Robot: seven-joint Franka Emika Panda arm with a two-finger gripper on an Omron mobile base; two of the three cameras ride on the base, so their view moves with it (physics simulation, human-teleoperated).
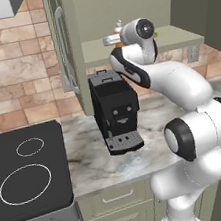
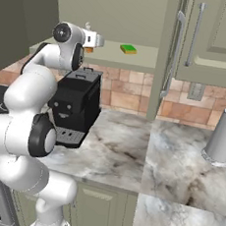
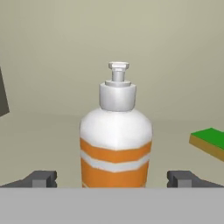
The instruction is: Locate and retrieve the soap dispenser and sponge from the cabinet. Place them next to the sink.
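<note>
**Open claw lined up on the soap dispenser inside the wall cabinet**

A white robot arm reaches up into an open sage-green cabinet (image 2: 139,19) above a marbled kitchen counter (image 2: 126,151). The gripper (image 3: 114,178) is open, its two dark fingertips (image 3: 41,178) standing wide to either side of the soap dispenser (image 3: 116,140) and not yet touching it. The dispenser, an orange bottle with a pale band and a white pump top, stands upright on the cabinet's inner shelf (image 2: 111,55), close to the shelf's front edge. The green sponge (image 2: 128,49) lies flat on the same shelf, off to the dispenser's right and apart from it.

The step in hand looks like the approach to grasp the dispenser. The next move probably calls for easing slightly forward so the fingers bracket the bottle's body, then closing on it below the shoulder.

Room is tight. The shelf's front edge lies just under the hand, and a black coffee machine (image 1: 115,109) stands on the counter directly below the shelf, near the counter's back edge. The open cabinet door (image 2: 173,52) hangs to the right. To bring the bottle out, the arm would likely lift it a little and draw it straight back over the shelf edge. The counter further right lies open, apart from a paper towel roll (image 2: 224,134).
</note>
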